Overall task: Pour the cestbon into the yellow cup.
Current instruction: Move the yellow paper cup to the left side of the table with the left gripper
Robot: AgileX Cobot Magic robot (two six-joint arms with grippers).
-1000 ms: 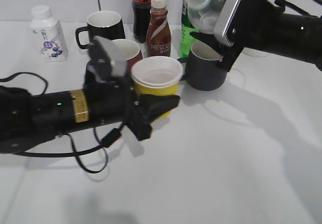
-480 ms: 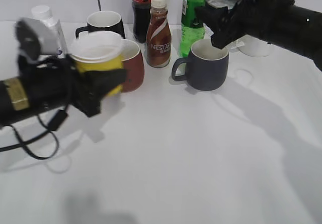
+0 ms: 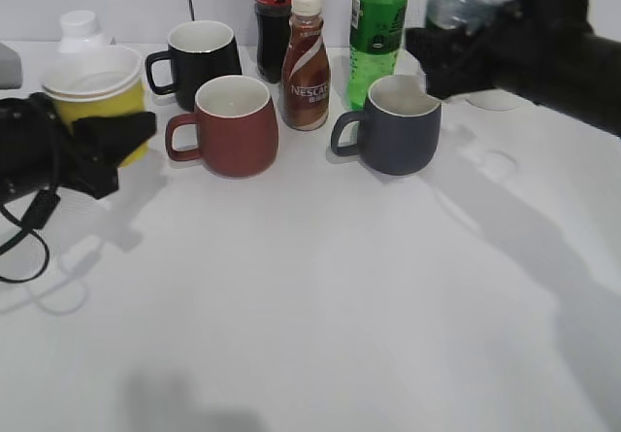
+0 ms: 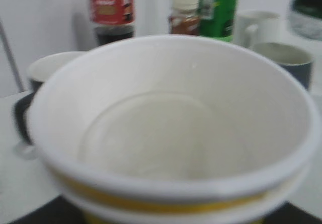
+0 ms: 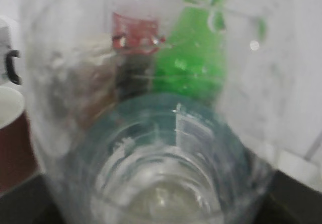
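My left gripper (image 3: pixel 121 141) is shut on the yellow cup (image 3: pixel 97 87), a paper cup with a white rim, held upright at the far left. In the left wrist view the yellow cup (image 4: pixel 166 133) fills the frame, its white inside showing. My right gripper (image 3: pixel 456 63) is shut on the cestbon (image 3: pixel 454 10), a clear bottle, held upright at the back right beside the grey mug. In the right wrist view the cestbon (image 5: pixel 151 148) fills the frame, seen through its clear wall.
On the white table stand a dark red mug (image 3: pixel 228 126), a black mug (image 3: pixel 199 58), a grey mug (image 3: pixel 398 121), a Nescafe bottle (image 3: pixel 306 63), a bright green bottle (image 3: pixel 376 24), a cola bottle (image 3: pixel 275 5) and a white milk bottle (image 3: pixel 82 29).
My left gripper has carried the yellow cup from the middle to the far left. My right gripper has turned the cestbon from tilted to upright and drawn back to the right.
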